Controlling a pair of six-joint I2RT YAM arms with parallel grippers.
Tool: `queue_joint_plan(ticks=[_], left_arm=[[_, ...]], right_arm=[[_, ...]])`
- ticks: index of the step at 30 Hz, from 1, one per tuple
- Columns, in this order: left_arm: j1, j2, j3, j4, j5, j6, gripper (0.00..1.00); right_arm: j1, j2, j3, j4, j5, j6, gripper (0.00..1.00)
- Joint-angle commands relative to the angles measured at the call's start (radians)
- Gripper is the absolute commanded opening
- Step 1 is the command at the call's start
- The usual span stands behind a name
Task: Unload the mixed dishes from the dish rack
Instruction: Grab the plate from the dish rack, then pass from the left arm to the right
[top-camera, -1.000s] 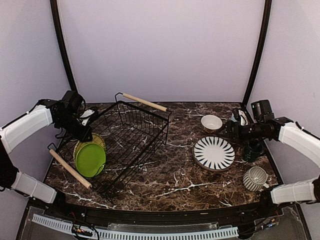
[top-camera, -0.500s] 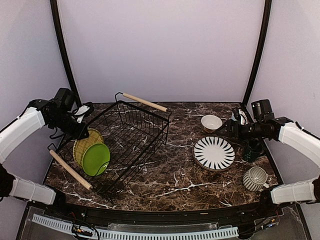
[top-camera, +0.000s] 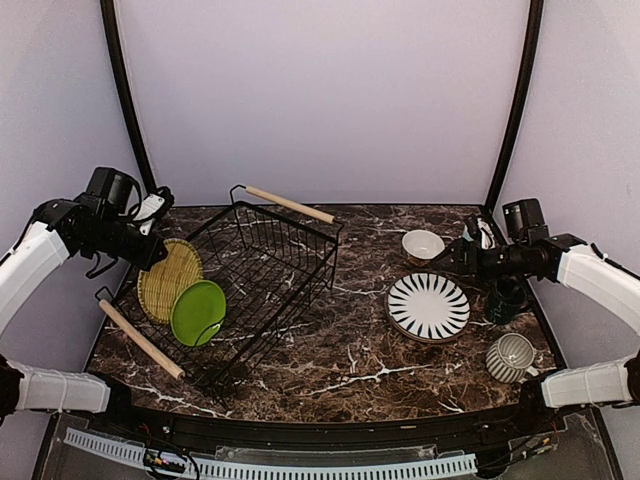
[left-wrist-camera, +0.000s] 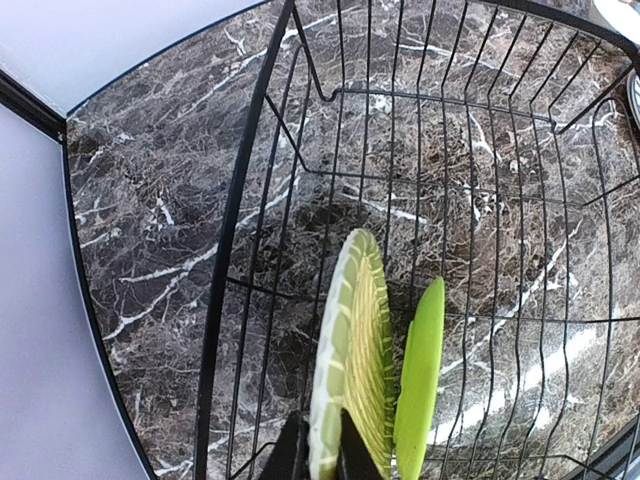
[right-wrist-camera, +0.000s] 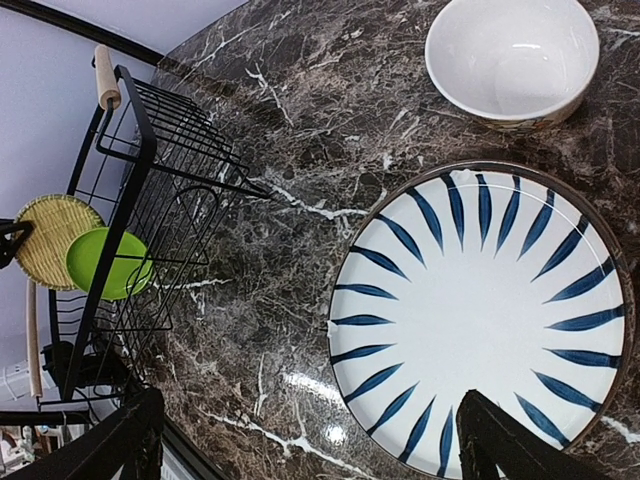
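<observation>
My left arm (top-camera: 40, 255) and right arm (top-camera: 600, 278) wear white shells over black joints; a black cable (top-camera: 97, 268) loops off the left, and my right fingers (right-wrist-camera: 135, 445) are matte black

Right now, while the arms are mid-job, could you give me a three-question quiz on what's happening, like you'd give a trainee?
1. True or false: the lime green plate stands inside the dish rack.
2. What is the left gripper shut on? A. striped mug B. olive-yellow plate C. cream bowl
3. Fill the gap: the right gripper hovers over the striped plate with its jaws ___.
Key: 1 true; 2 B; 3 open.
</observation>
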Motion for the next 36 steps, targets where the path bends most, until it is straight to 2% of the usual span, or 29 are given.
queue_joint_plan(ticks=[1, 5, 9, 15, 23, 27, 32, 36], left_arm=[[0.0, -0.06, 0.038, 0.063, 0.008, -0.005, 0.08], [0.0, -0.111, 0.04, 0.109, 0.017, -0.021, 0.07], [0.0, -0.175, 0.027, 0.18, 0.04, -0.066, 0.01], [0.0, -0.242, 0.014, 0.278, 0.112, -0.151, 0.01], [0.001, -0.251, -0.017, 0.457, 0.356, -0.312, 0.01], [0.0, -0.24, -0.065, 0.594, 0.509, -0.434, 0.01], [0.0, -0.208, -0.174, 0.888, 0.695, -0.615, 0.01], [-0.02, -0.173, -0.242, 1.079, 0.752, -0.757, 0.01]], right_arm=[[0.007, -0.005, -0.005, 0.029, -0.012, 0.011, 0.99], [0.007, -0.009, -0.005, 0.03, -0.013, 0.014, 0.99], [0.007, -0.009, -0.008, 0.035, -0.014, 0.021, 0.99], [0.007, -0.012, -0.013, 0.04, -0.018, 0.026, 0.99], [0.007, -0.027, -0.012, 0.04, -0.032, 0.029, 0.99], [0.016, -0.03, -0.018, 0.077, -0.078, 0.053, 0.99], [0.069, -0.021, -0.005, 0.144, -0.107, 0.091, 0.99], [0.135, 0.005, 0.03, 0.199, -0.128, 0.126, 0.99]])
